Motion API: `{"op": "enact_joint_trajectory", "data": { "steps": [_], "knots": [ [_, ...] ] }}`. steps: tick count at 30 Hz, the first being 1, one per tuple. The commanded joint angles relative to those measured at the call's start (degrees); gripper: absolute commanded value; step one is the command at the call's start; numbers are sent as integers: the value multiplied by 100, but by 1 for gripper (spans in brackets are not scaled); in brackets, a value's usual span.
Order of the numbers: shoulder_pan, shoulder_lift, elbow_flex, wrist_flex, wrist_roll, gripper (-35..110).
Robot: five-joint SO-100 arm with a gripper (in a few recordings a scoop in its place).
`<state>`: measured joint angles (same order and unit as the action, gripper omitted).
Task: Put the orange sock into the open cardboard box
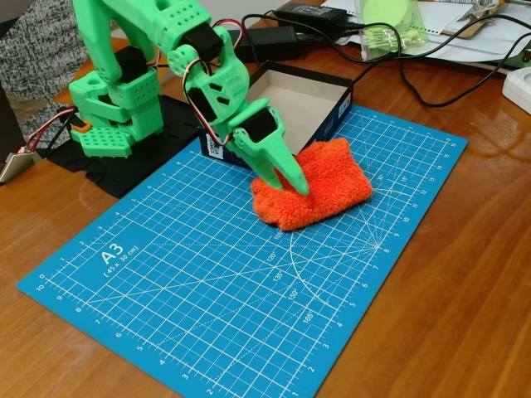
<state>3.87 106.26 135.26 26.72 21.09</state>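
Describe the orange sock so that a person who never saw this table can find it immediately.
Start from the blue cutting mat on the wooden table, and go to its far side, where the open cardboard box sits. The orange sock lies on the mat just in front of that box, under the green end effector. It is the only fluffy, bright orange thing there.

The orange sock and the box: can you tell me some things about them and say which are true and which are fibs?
1. The orange sock lies on the blue cutting mat. True.
2. The sock is already inside the open cardboard box. False: it lies on the mat, just in front of the box.
3. The green tool is down on the sock. True.
4. The box has a lid on it. False: it is open, its beige inside showing.
5. The robot arm is red. False: it is green.
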Motion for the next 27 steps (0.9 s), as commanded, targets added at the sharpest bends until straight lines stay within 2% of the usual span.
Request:
{"op": "enact_joint_trajectory", "data": {
  "steps": [1, 4, 6, 7, 9, 12, 14, 16, 18, 20, 21, 23, 27],
  "knots": [
    [264, 870, -237, 439, 264, 28],
    [114, 1986, -325, 1521, 316, 28],
    [-193, 2470, -519, 2294, -18, 35],
    [-396, 2593, -633, 2593, -299, 34],
    [-580, 2760, -747, 3059, 9, 27],
    [-562, 2839, -492, 2953, 747, 13],
    [-527, 2733, -132, 2320, 896, 0],
    [-545, 2522, 97, 2048, 668, 0],
    [-501, 2285, 35, 2215, 624, 2],
    [-562, 2127, -132, 2584, 712, 17],
    [-668, 2109, -272, 2751, 536, 18],
    [-782, 2127, -475, 3015, 290, 15],
    [-686, 2180, -404, 2971, 703, 0]
  ]
}}
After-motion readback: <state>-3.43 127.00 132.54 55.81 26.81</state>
